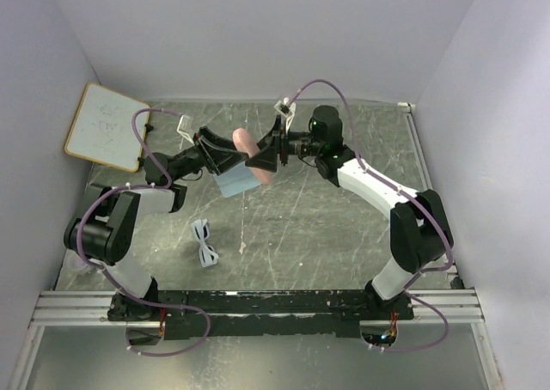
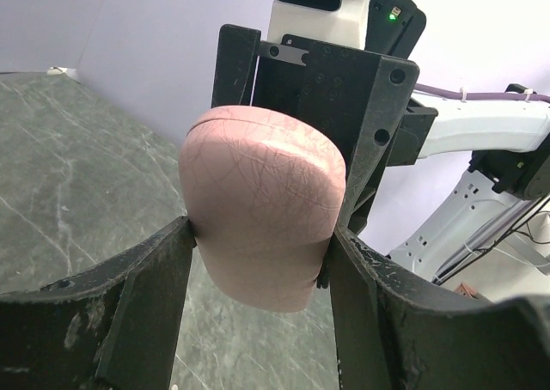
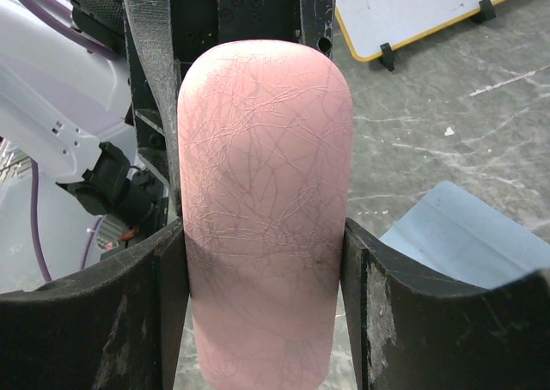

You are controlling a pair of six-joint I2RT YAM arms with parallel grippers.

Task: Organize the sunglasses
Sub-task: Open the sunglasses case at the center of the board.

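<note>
Left fingers [image 2: 146, 313]: partly spread, with both inner faces pressed against opposite sides of the tan-pink case [image 2: 258, 210]. They grip it near one rounded end.
Right fingers [image 3: 129, 321]: partly spread and clamped on the same case from the opposite direction, one finger touching each long side.
Case: oblong with a creased surface. It is held between the two sets of fingers at mid-worktop and appears raised off the surface.
Cloth [image 1: 234, 184]: light blue-grey and rectangular. It lies on the worktop [image 1: 301, 227] just below and beside the held case, on the left arm's side.
Sunglasses [image 1: 204, 242]: a small white-framed pair lying on the worktop, nearer the arm bases than the cloth and on the left arm's side. They are well apart from both sets of fingers, and neither touches them.
Whiteboard [image 1: 107, 125]: yellow-edged and propped at the far left corner of the worktop, beside the left wall.
</note>
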